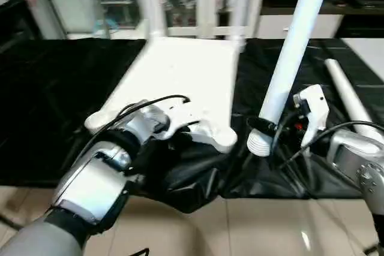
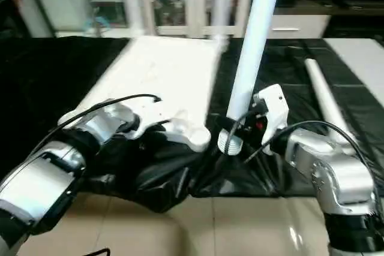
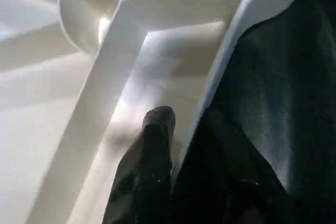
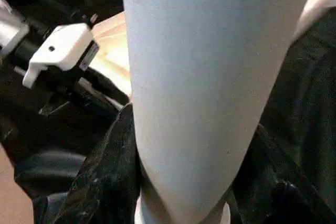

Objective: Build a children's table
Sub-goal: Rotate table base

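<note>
Left gripper (image 1: 180, 125) at bench's near edge, fingers (image 3: 152, 150) pinched over tabletop's (image 1: 180, 76) near rim, one inside the ribbed underside. Tabletop lies upside down mid-bench on black cover (image 1: 54, 88). Right gripper (image 1: 270, 129) clamps a leg (image 1: 294, 46) upright, ribbed end just off tabletop's near right corner. Spare leg (image 1: 351, 100) lies at bench's right side.

White plastic tabletop (image 1: 180, 76), white tapered leg (image 1: 294, 46) with ribbed white end, second white leg (image 1: 348, 97), glossy black cover (image 1: 54, 100) on the work surface, silver forearms with black cables, black fingers (image 3: 152, 182), beige tiled floor (image 1: 252, 226)
</note>
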Robot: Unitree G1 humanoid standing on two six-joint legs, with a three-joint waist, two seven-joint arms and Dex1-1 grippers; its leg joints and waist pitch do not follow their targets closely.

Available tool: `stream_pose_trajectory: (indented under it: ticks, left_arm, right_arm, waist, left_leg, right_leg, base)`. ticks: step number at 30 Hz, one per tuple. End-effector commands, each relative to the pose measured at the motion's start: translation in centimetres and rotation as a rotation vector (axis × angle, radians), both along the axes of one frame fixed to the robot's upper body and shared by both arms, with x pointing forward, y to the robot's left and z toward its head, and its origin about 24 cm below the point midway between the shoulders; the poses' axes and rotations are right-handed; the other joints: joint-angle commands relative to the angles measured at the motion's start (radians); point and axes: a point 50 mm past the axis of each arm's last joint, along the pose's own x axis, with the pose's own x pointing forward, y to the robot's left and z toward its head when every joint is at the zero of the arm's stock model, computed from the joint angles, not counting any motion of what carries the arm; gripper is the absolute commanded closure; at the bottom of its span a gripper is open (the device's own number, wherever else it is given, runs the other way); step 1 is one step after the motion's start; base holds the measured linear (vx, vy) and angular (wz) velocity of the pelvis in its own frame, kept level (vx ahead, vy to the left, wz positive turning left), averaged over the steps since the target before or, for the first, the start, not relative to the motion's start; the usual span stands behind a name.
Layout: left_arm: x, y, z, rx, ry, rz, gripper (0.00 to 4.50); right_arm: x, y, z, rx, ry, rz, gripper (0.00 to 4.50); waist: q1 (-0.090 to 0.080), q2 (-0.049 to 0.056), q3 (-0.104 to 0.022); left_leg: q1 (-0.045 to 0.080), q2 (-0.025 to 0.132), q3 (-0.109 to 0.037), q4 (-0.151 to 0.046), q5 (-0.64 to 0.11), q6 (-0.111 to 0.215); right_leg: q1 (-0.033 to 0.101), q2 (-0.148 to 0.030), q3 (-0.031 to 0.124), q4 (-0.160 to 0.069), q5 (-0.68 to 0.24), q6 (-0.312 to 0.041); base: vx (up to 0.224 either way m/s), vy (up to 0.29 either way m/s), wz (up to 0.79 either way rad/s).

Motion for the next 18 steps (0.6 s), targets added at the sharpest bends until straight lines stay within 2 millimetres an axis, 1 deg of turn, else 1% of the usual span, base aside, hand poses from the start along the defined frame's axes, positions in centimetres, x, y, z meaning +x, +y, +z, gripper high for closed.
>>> stream_pose_trajectory:
  ticks: [1, 2, 3, 4, 5, 6, 7, 8, 9, 10, 11, 12, 13, 14, 15, 16, 17, 18]
  left_arm:
    - [-1.9, 3.5, -3.8, 0.06, 0.134, 0.173, 3.74]
    - [-2.0, 3.5, -3.8, 0.054, 0.136, 0.174, 3.76]
    - [-2.0, 3.4, -3.9, 0.047, 0.138, 0.176, 3.81]
    - [-2.2, 3.1, -3.8, 0.025, 0.139, 0.165, 3.81]
    - [-2.3, 2.7, -3.7, 0.002, 0.14, 0.158, 3.84]
    - [-2.3, 2.4, -3.7, -0.014, 0.14, 0.154, 3.84]
    - [-2.5, 1.6, -3.3, -0.057, 0.126, 0.119, 3.87]
    - [-3.0, 0.5, -2.8, -0.12, 0.104, 0.058, 3.93]
    - [-3.0, 0.5, -2.8, -0.12, 0.104, 0.058, 3.95]
    - [-3.4, 0.0, -2.4, -0.143, 0.088, 0.024, 3.95]
    - [-3.8, -0.6, -2.0, -0.186, 0.079, -0.033, 3.96]
    - [-4.0, -0.9, -1.8, -0.207, 0.079, -0.061, 3.99]
    - [-4.0, -0.9, -1.8, -0.207, 0.079, -0.061, 4.08]
    - [-4.4, -1.2, -1.6, -0.219, 0.086, -0.096, 4.26]
    - [-4.4, -1.1, -1.7, -0.209, 0.085, -0.101, 4.26]
    - [-4.5, -1.0, -1.6, -0.206, 0.078, -0.114, 4.35]
    - [-4.5, -1.0, -1.6, -0.204, 0.075, -0.122, 4.41]
    - [-4.5, -0.9, -1.4, -0.201, 0.054, -0.136, 4.47]
  right_arm:
    - [0.5, 0.3, 0.6, -0.001, -0.035, 0.002, 2.64]
    - [0.5, 0.3, 0.6, 0.0, -0.036, 0.003, 2.64]
    - [0.5, 0.3, 0.6, 0.001, -0.036, 0.003, 2.64]
    - [0.6, 0.4, 0.6, 0.002, -0.035, 0.007, 2.64]
    - [0.6, 0.5, 0.6, 0.003, -0.034, 0.008, 2.64]
    - [0.7, 0.5, 0.6, 0.004, -0.034, 0.008, 2.64]
    - [0.8, 0.6, 0.6, 0.006, -0.034, 0.007, 2.64]
    - [1.0, 0.8, 0.6, 0.013, -0.035, 0.008, 2.64]
    - [1.0, 0.8, 0.6, 0.013, -0.035, 0.008, 2.64]
    - [1.0, 0.8, 0.7, 0.021, -0.035, 0.009, 2.64]
    - [1.0, 0.9, 0.7, 0.028, -0.033, 0.017, 2.64]
    - [1.0, 1.0, 0.7, 0.031, -0.033, 0.023, 2.64]
    - [1.0, 1.0, 0.7, 0.031, -0.033, 0.023, 2.64]
    - [1.0, 1.0, 0.7, 0.03, -0.031, 0.036, 2.64]
    - [1.0, 1.1, 0.7, 0.027, -0.031, 0.04, 2.64]
    - [1.0, 1.1, 0.7, 0.027, -0.031, 0.041, 2.64]
    - [1.0, 1.0, 0.7, 0.027, -0.031, 0.042, 2.64]
    - [1.1, 1.1, 0.8, 0.029, -0.033, 0.045, 2.64]
  waist:
    - [-0.002, -0.028, -0.047]
    - [-0.019, -0.024, -0.044]
    - [-0.03, -0.016, -0.041]
    - [-0.044, -0.009, -0.035]
    - [-0.053, -0.005, -0.031]
    - [-0.025, 0.014, -0.027]
    - [-0.019, -0.015, -0.01]
    - [-0.023, -0.075, -0.014]
    - [-0.004, -0.092, -0.022]
    - [0.002, -0.103, -0.032]
    - [0.043, -0.096, -0.044]
    - [0.058, -0.076, -0.053]
    - [0.044, -0.071, -0.058]
    - [0.043, -0.06, -0.066]
    - [0.041, -0.062, -0.064]
    - [0.042, -0.066, -0.057]
    - [0.044, -0.067, -0.055]
    - [0.049, -0.068, -0.056]
  left_leg:
    - [-0.018, 0.021, -0.022, -0.077, -0.302, 0.058]
    - [-0.001, 0.029, -0.03, -0.077, -0.375, 0.052]
    - [0.006, 0.038, -0.035, -0.082, -0.426, 0.046]
    - [0.01, 0.064, -0.049, -0.102, -0.542, 0.037]
    - [-0.005, 0.089, -0.066, -0.129, -0.618, 0.029]
    - [-0.028, 0.146, -0.086, -0.216, -0.785, 0.006]
    - [-0.021, 0.134, -0.065, -0.247, -0.88, -0.006]
    - [0.035, 0.039, -0.045, -0.134, -0.731, -0.035]
    - [0.092, -0.026, -0.016, -0.024, -0.505, -0.038]
    - [0.066, -0.053, -0.002, 0.058, -0.204, 0.027]
    - [-0.024, -0.024, -0.025, -0.013, -0.099, 0.047]
    - [-0.008, 0.001, -0.032, -0.054, -0.084, 0.045]
    - [0.002, 0.022, -0.036, -0.076, -0.077, 0.051]
    - [0.016, 0.042, -0.035, -0.08, -0.045, 0.053]
    - [0.01, 0.044, -0.034, -0.079, -0.033, 0.061]
    - [0.001, 0.043, -0.03, -0.084, -0.088, 0.067]
    - [0.004, 0.041, -0.027, -0.085, -0.124, 0.064]
    - [0.003, 0.035, -0.024, -0.085, -0.153, 0.058]
  right_leg:
    - [0.063, -0.06, -0.01, -0.121, -0.717, 0.057]
    - [0.061, -0.06, -0.033, -0.135, -0.709, 0.061]
    - [0.064, -0.058, -0.044, -0.139, -0.698, 0.062]
    - [0.078, -0.053, -0.058, -0.131, -0.652, 0.065]
    - [0.1, -0.052, -0.049, -0.089, -0.585, 0.056]
    - [0.133, -0.044, 0.012, 0.073, -0.354, -0.005]
    - [0.11, -0.035, 0.051, 0.115, -0.254, -0.026]
    - [0.05, -0.058, 0.071, -0.026, -0.654, 0.009]
    - [-0.017, -0.088, 0.041, -0.126, -0.972, 0.056]
    - [-0.013, -0.124, 0.079, -0.15, -1.158, 0.061]
    - [0.088, -0.137, 0.1, -0.089, -0.997, 0.068]
    - [0.064, -0.114, 0.091, -0.069, -0.86, 0.042]
    - [0.048, -0.066, 0.073, -0.04, -0.553, -0.024]
    - [0.045, -0.062, 0.074, -0.018, -0.315, -0.118]
    - [0.049, -0.06, 0.075, -0.013, -0.244, -0.153]
    - [0.055, -0.061, 0.076, -0.02, -0.255, -0.18]
    - [0.053, -0.064, 0.077, -0.026, -0.296, -0.184]
    - [0.055, -0.068, 0.079, -0.033, -0.347, -0.179]
  base:
    - [0.0, 0.0, 0.0]
    - [0.0, 0.0, 0.0]
    - [0.0, 0.0, 0.0]
    - [0.0, 0.0, 0.0]
    - [0.0, 0.0, 0.0]
    - [0.0, 0.0, 0.0]
    - [0.0, 0.0, 0.0]
    - [0.003, -0.068, 0.04]
    - [0.003, -0.068, 0.04]
    - [0.014, -0.057, -0.21]
    - [0.071, -0.013, -0.17]
    - [0.071, -0.013, -0.17]
    - [0.07, -0.024, 0.09]
    - [0.0, 0.0, 0.0]
    - [0.0, 0.0, 0.0]
    - [0.0, 0.0, 0.0]
    - [0.0, 0.0, 0.0]
    - [0.0, 0.0, 0.0]
